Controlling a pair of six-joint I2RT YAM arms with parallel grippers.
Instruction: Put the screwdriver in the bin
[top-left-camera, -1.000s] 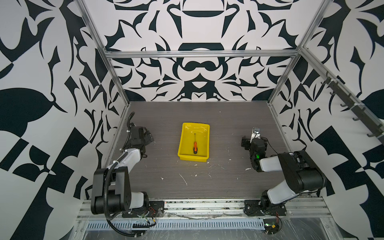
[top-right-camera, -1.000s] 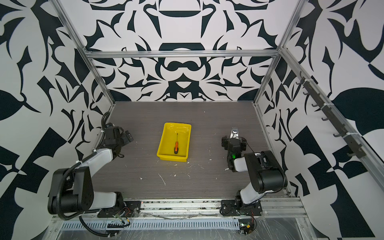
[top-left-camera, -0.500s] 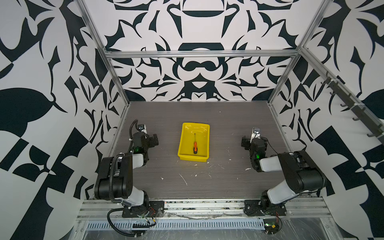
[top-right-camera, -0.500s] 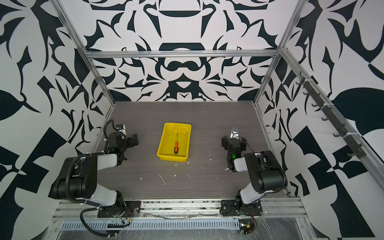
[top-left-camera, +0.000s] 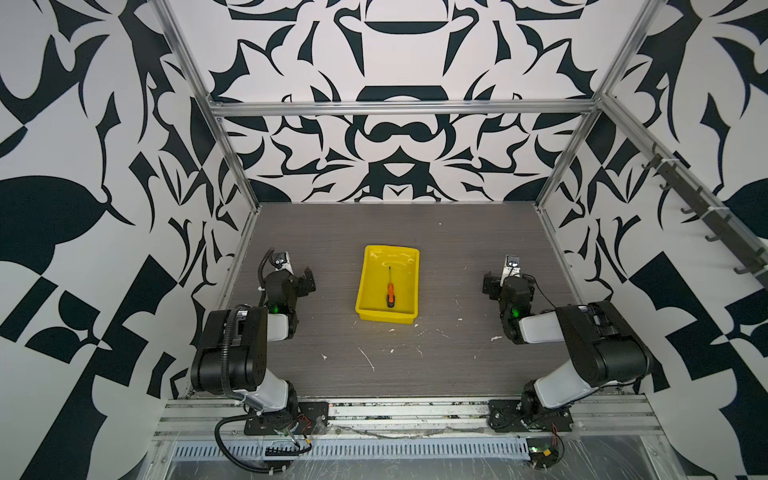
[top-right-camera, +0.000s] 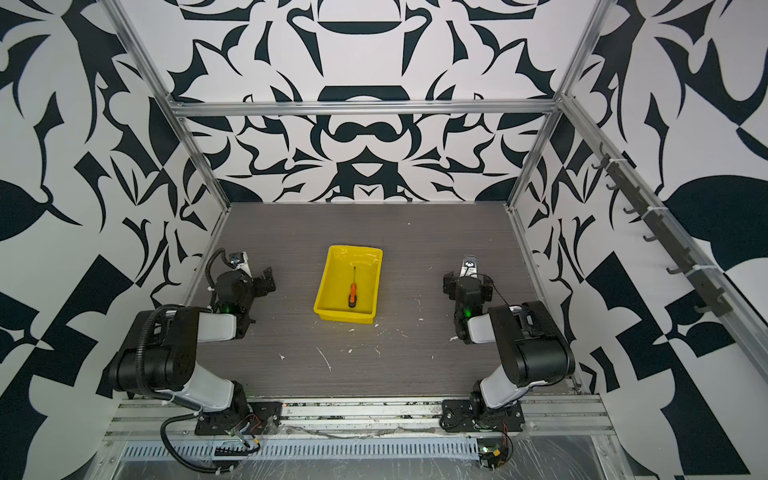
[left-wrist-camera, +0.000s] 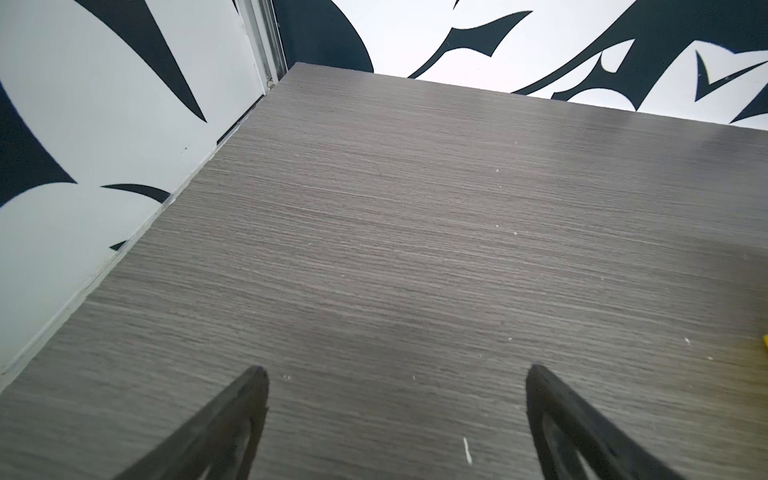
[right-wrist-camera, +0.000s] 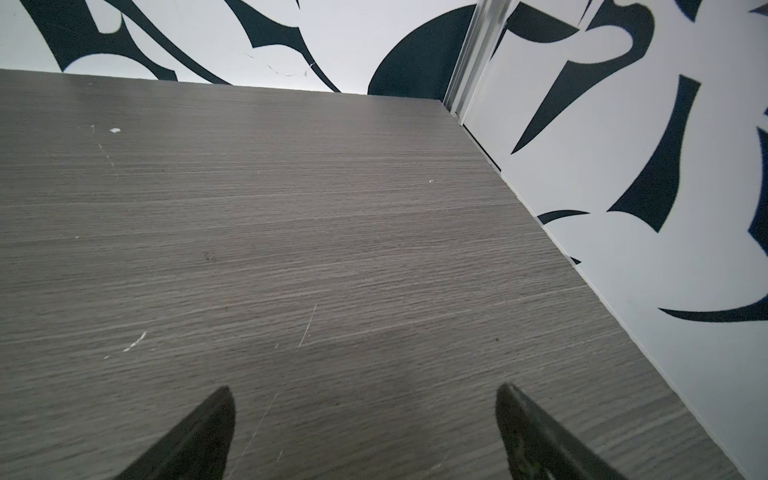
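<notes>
Lying flat inside the yellow bin (top-left-camera: 405, 286) at the centre of both top views, the orange-handled screwdriver (top-left-camera: 390, 293) points its thin shaft toward the top of the frame, with its black butt close to the bin's lower wall. The left fingers (left-wrist-camera: 249, 399), at centre left of the top views, are spread wide over the grey tabletop (left-wrist-camera: 395, 249) and hold nothing. The right fingers (right-wrist-camera: 216, 411), at centre right, gape just as wide and are equally empty. Both sets sit well apart from the bin.
</notes>
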